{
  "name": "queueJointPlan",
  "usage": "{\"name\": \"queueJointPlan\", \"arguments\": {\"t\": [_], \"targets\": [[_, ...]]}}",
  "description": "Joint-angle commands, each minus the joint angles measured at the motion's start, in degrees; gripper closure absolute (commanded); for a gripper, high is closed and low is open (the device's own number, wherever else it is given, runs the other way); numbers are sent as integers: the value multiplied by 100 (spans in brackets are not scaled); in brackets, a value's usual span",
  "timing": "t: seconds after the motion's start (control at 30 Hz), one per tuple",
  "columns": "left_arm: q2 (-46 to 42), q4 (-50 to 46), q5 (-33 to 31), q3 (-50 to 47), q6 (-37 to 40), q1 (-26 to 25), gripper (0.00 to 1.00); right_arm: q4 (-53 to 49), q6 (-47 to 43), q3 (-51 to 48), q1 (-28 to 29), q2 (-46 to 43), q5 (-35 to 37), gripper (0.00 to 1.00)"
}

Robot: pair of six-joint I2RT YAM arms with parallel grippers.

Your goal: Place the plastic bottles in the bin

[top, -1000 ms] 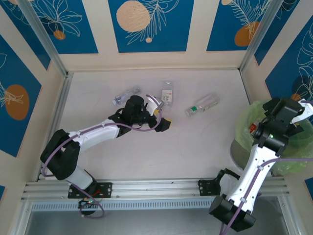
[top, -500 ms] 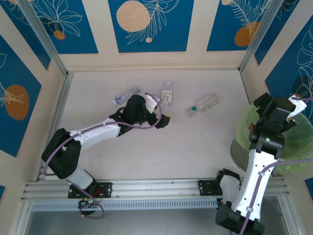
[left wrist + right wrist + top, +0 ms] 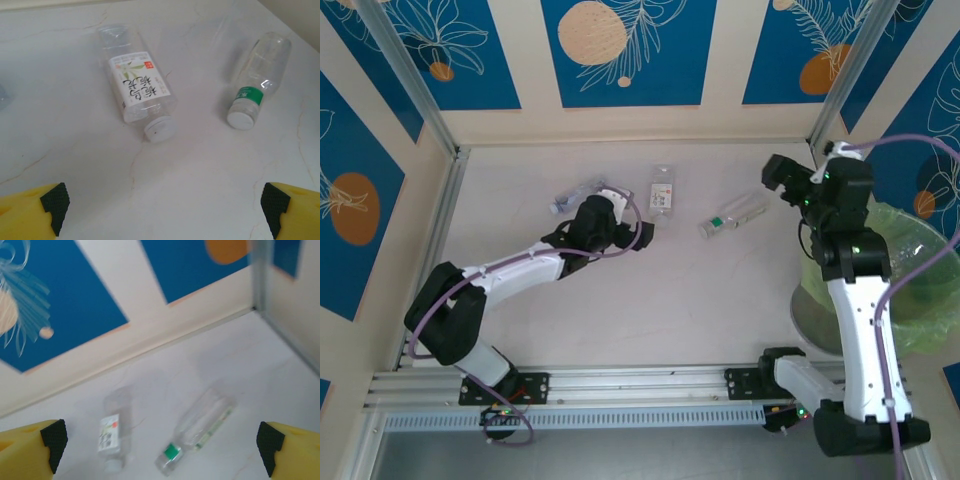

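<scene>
- Item: clear flat-sided plastic bottle with a white leaf-print label and white cap (image 3: 140,95). It lies on its side on the pale marbled bench (image 3: 165,165), ahead of the left fingers (image 3: 50,202) and slightly left of their centre line, cap toward them.
- Item: clear round plastic bottle with a green neck band (image 3: 255,80). It lies on its side ahead of and to the right of the left fingers, and below and ahead of the right fingers (image 3: 270,440).
- Item: crumpled clear plastic bottle (image 3: 578,192), behind the left fingers beside that arm's wrist.
- Handling, judged: empty and very light. The thin walls will dent under squeeze and the skin is slick. The round one may roll.
- Hold, judged: across the mid-body at the label, not the cap.
- Fingers: both pairs spread wide, holding nothing.
- Destination: large round bin lined with a translucent light-green bag (image 3: 918,290), well behind the right fingers.
</scene>
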Motion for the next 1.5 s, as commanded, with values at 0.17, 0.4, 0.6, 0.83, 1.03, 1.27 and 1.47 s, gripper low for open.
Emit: {"name": "queueJointPlan", "arguments": {"t": [0.17, 0.4, 0.6, 0.83, 1.03, 1.27, 1.47], "targets": [[-711, 179, -1782, -806, -1623, 322, 0, -13, 170, 273, 1218, 1448, 614, 1], [-1088, 350, -1574, -1264, -1284, 412, 0, -196, 524, 727, 1338, 2848, 421, 1], [-1243, 107, -1386, -1242, -827, 407, 0, -143, 795, 829, 1316, 3717, 699, 1], [-1540, -71, -1847, -1371, -691, 407, 0, -343, 998, 1151, 1112, 4602, 1138, 0], [-1738, -552, -2359, -1438, -846, 406, 0, -334, 1091, 1411, 858, 5117, 1316, 0], [-2184, -808, -2831, -1755, -962, 408, 0, -420, 1489, 1774, 460, 5619, 1067, 0], [-2518, -983, -3143, -1933, -1043, 413, 0, -721, 1773, 1872, 356, 5909, 1261, 1]]}}
